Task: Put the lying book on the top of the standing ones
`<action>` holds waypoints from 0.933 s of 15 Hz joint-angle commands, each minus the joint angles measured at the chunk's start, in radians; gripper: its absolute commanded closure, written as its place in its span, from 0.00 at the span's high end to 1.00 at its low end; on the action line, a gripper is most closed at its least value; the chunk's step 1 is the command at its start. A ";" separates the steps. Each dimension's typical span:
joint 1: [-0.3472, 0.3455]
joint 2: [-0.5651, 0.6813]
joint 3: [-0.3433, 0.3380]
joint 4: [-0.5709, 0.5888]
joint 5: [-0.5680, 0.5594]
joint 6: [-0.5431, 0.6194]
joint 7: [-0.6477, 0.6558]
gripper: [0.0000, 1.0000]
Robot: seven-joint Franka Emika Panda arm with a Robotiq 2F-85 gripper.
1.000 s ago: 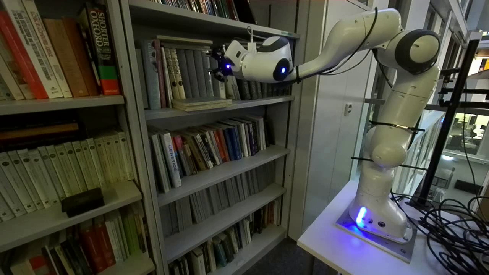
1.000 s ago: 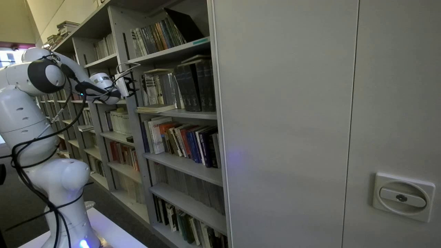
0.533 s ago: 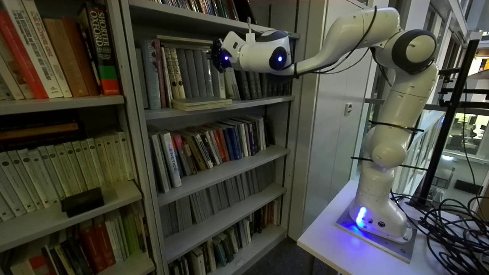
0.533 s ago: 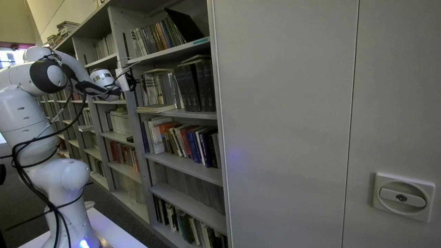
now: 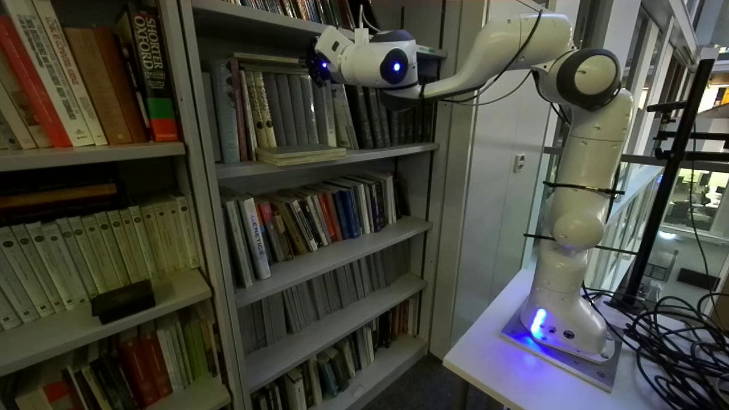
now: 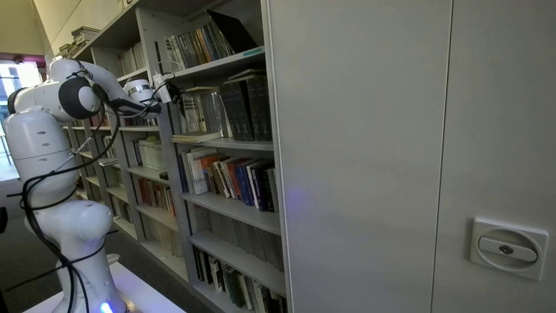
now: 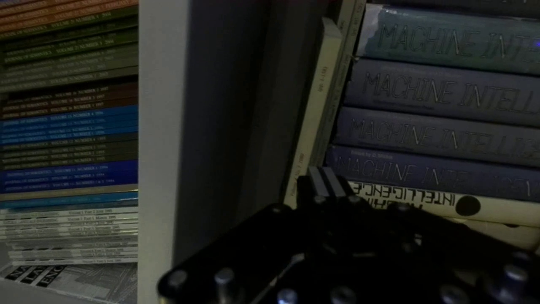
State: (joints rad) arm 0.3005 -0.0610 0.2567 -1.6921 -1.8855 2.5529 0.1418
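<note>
The standing ones, a row of grey, white and dark spines (image 5: 287, 108), fill the second shelf from the top in both exterior views. At that shelf's front edge rests the lying book (image 5: 300, 155), pale and flat, perhaps a thin stack. Other flat pale volumes (image 5: 273, 61) lie across the tops of the standing row; their narrow spines (image 7: 314, 105) run beside the "Machine Intelligence" books (image 7: 422, 88) in the wrist view. My gripper (image 7: 325, 171) is shut, its grey pads (image 7: 317, 181) together with nothing between them. It hovers in front of the row's upper edge, well above the lying book.
The shelf board above (image 5: 262, 17) runs close over my gripper and wrist. A grey upright divider (image 7: 160, 126) separates this bay's rows in the wrist view. Colourful books (image 5: 330, 210) stand on the shelf below. A cabinet door (image 6: 360, 152) adjoins the bookcase.
The jaws, apart one second ago, have come together on nothing. My gripper and forearm have risen and shifted left in one exterior picture, right in another. The books have not moved.
</note>
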 commanded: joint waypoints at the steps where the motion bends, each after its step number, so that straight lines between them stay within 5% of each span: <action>1: -0.010 0.011 0.009 0.019 0.014 0.001 -0.020 0.01; 14: -0.010 0.023 0.009 0.034 0.018 0.001 -0.029 0.00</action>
State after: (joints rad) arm 0.2996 -0.0392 0.2568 -1.6608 -1.8716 2.5541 0.1174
